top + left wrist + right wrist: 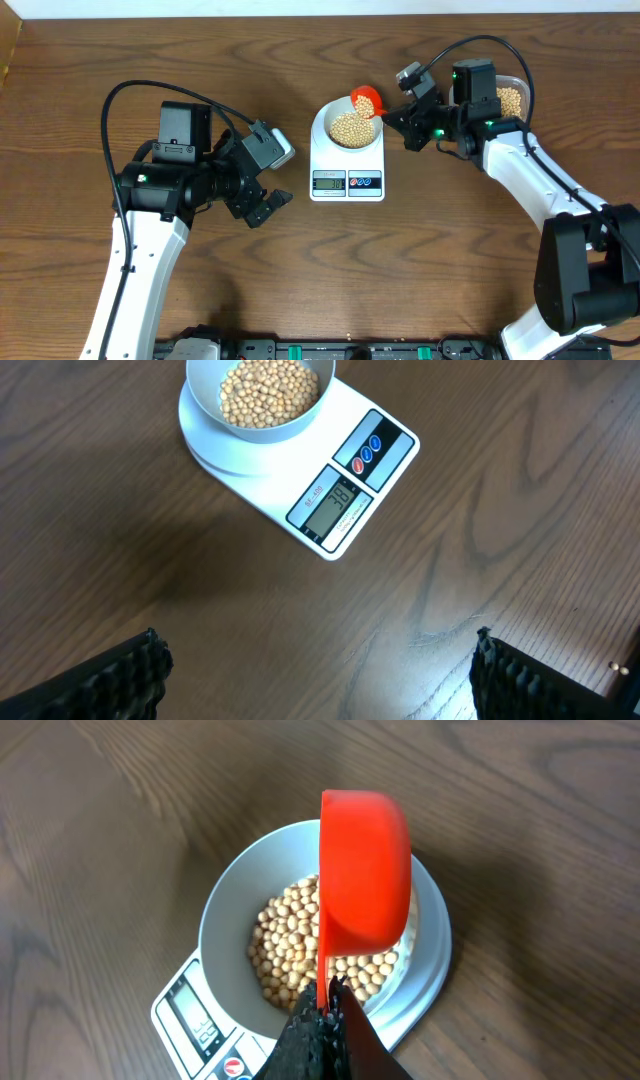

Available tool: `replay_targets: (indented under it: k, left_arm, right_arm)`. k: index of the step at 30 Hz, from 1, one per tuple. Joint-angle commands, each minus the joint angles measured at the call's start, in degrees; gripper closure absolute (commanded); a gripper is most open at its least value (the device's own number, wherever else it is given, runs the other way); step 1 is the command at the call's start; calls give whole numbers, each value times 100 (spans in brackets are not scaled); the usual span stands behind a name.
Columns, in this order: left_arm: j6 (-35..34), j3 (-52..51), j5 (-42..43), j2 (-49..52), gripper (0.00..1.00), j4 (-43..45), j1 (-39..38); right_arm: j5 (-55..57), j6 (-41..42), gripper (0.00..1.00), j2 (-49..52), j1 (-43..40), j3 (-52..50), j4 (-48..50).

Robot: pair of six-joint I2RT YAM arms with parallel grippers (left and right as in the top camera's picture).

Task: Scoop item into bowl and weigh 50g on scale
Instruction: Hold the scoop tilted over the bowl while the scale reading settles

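right claw (325, 1020) | grips scoop (365, 870) | tipped over bowl (222, 910) of beans (288, 945)

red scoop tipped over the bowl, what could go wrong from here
1. The red scoop in the right tool hangs tipped near the far rim of the bowl, so beans could bounce out onto the scale or the table.
2. The bowl already holds a good heap, so a fast pour might overshoot the target on the display.
3. If the scoop touches the bowl, it would likely skew the reading.
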Motion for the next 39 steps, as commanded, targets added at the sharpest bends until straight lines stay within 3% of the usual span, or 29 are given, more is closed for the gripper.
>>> replay_targets:
  k: [1, 39]
  left_arm:
    - [-28, 90, -13, -79, 2, -15, 31]
    - [-28, 90, -13, -79, 2, -15, 31]
  right_arm:
    - [-238, -74, 99, -317, 63, -28, 37]
    - [-33, -59, 99, -356, 105, -28, -118]
